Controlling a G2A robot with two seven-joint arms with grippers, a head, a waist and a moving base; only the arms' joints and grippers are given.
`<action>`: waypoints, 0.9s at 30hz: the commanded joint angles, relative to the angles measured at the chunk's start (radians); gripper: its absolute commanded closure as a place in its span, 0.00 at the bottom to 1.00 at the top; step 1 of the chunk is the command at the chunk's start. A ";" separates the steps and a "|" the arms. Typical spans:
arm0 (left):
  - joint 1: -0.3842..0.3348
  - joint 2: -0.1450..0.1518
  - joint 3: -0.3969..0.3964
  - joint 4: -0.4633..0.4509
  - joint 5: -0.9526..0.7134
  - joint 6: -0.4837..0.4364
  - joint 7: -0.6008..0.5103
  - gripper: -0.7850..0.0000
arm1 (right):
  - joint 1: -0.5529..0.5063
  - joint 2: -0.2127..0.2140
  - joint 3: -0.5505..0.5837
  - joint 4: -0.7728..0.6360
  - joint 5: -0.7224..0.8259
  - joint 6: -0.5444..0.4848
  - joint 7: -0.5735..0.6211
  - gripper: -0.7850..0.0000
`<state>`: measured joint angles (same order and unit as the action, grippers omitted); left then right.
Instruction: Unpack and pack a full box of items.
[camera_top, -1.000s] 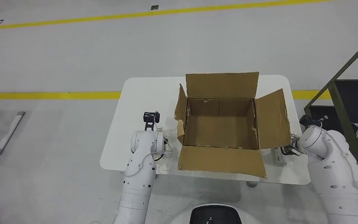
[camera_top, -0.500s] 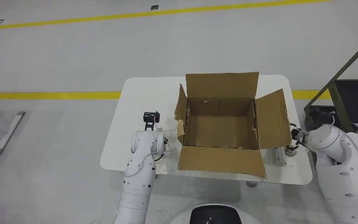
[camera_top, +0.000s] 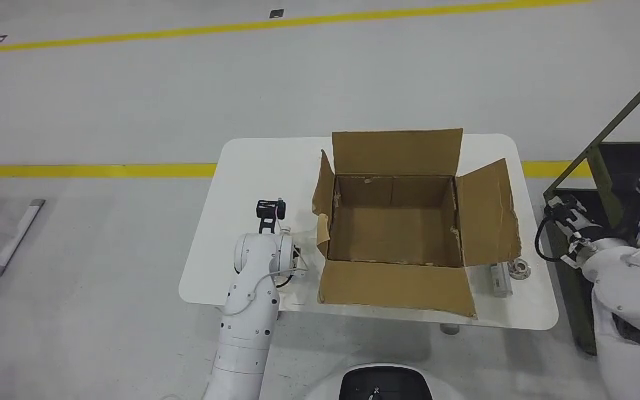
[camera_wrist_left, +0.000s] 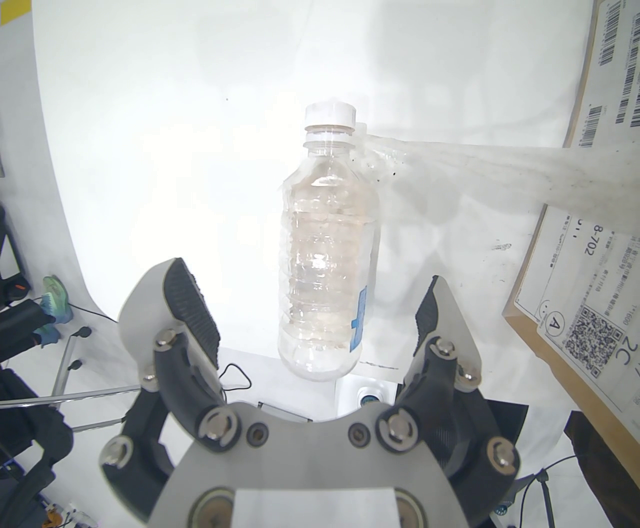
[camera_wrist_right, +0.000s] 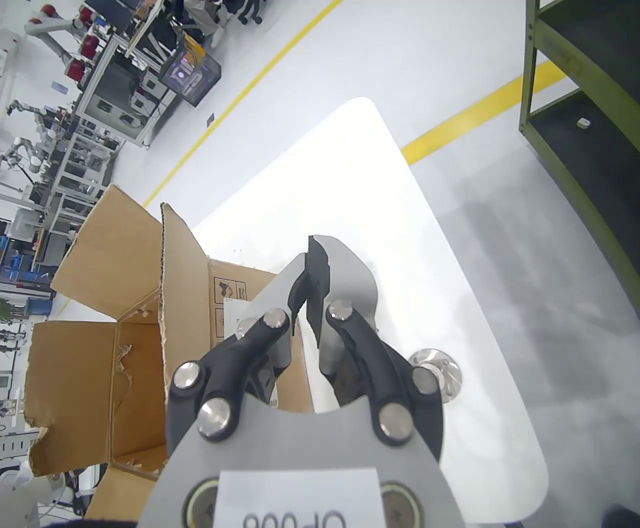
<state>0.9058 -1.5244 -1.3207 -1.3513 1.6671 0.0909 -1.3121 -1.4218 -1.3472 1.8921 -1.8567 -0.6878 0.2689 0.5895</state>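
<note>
Box (camera_top: 395, 190): open at centre of table (camera_top: 260, 170), 4 flaps spread, cardboard floor in plain sight from above. Bottle (camera_wrist_left: 325, 245): lying on its side on table just beside box, cap pointing away from left gripper (camera_wrist_left: 307, 280). Left claw: spread wide, bottle's base end between the 2 pads (camera_wrist_left: 192, 305), no contact. Right gripper (camera_wrist_right: 312, 270): claw pressed together on nothing, just beyond table's right edge, near a metal disc (camera_wrist_right: 435, 367).

Probable step: grasp bottle for packing.
- Lower until pads straddle mid-body, not base.
- Close gently; thin plastic likely buckles.
- Lift clear of flap and of tape strip (camera_wrist_left: 475, 160) near neck before swinging over box.
</note>
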 joint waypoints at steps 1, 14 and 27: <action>0.000 0.000 0.000 0.000 0.000 0.000 0.000 0.00 | 0.000 0.000 0.000 0.000 -0.001 0.000 0.000 1.00; 0.000 0.000 0.000 0.000 0.000 0.000 0.000 0.00 | -0.058 -0.005 0.030 -0.049 0.123 -0.306 -0.330 1.00; 0.021 0.003 -0.007 -0.006 -0.012 -0.025 0.024 0.00 | -0.090 -0.001 -0.034 -0.061 -0.105 -0.402 -0.517 1.00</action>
<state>0.9225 -1.5225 -1.3264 -1.3541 1.6582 0.0773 -1.2869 -1.5142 -1.3479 1.8627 -1.9191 -0.7923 -0.1373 0.0700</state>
